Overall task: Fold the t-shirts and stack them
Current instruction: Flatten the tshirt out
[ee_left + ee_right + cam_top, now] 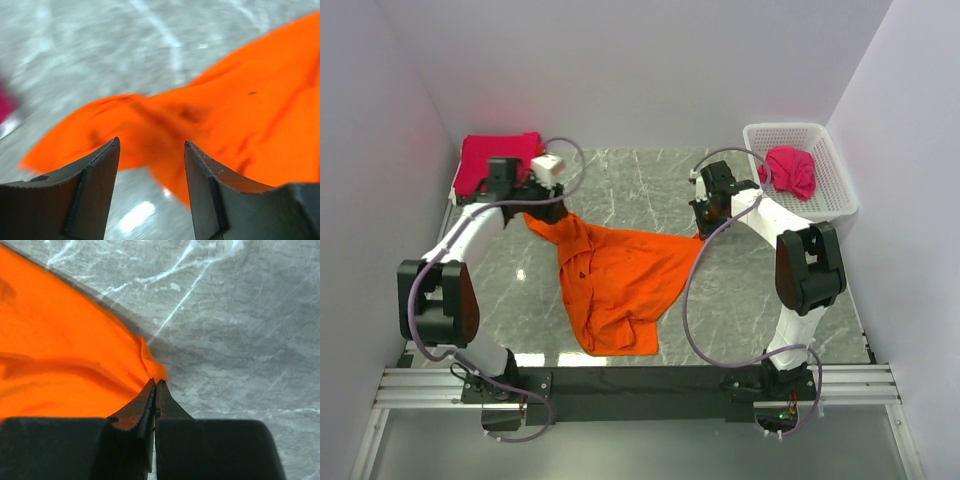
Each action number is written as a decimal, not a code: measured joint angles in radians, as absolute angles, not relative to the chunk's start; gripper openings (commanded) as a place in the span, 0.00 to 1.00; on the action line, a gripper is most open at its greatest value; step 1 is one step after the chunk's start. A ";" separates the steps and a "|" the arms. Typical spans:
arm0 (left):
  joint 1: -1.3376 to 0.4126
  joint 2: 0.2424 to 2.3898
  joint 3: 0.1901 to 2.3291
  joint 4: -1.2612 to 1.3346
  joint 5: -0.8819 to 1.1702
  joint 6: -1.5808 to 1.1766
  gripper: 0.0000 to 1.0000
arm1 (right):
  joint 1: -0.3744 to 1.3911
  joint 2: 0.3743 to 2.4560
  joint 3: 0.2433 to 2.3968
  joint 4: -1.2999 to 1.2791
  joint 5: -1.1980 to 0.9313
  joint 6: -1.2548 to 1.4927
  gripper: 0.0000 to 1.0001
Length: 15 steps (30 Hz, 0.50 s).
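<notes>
The bright orange t-shirt [620,275] lies spread and crumpled on the marble table, stretched between both arms. My right gripper [156,382] is shut on the shirt's right corner [155,369]; in the top view this gripper [701,228] sits at the shirt's right tip. My left gripper [151,146] is open, just above the shirt's left end [130,120], with nothing between the jaws; in the top view it [542,213] is at the shirt's upper left corner. A folded crimson-pink shirt [495,160] lies at the back left. Another crimson-pink shirt [790,170] lies bunched in the basket.
The white lattice basket [830,195] stands at the back right by the wall. Light purple cables loop from both arms over the table. The black and metal rail [640,385] runs along the near edge. Walls close in left, right and behind.
</notes>
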<state>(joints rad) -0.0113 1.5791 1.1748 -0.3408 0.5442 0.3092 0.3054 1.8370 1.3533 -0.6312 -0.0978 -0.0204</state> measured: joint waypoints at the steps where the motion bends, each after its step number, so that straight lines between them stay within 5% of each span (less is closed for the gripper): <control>1: -0.056 1.578 1.174 -0.337 0.531 0.299 0.59 | 0.304 1.837 1.354 -0.635 -0.098 -0.021 0.00; 10: -0.246 1.736 1.159 -0.361 0.347 0.263 0.54 | 0.279 1.837 1.356 -0.667 -0.099 -0.027 0.00; 15: -0.264 1.763 1.141 -0.405 0.286 0.263 0.07 | 0.250 1.839 1.356 -0.675 -0.100 -0.035 0.00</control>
<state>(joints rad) -0.2642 1.7634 1.1408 -0.4046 0.2855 0.2634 0.2497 1.8385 1.3560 -0.6746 -0.1001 -0.0353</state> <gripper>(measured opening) 0.188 0.008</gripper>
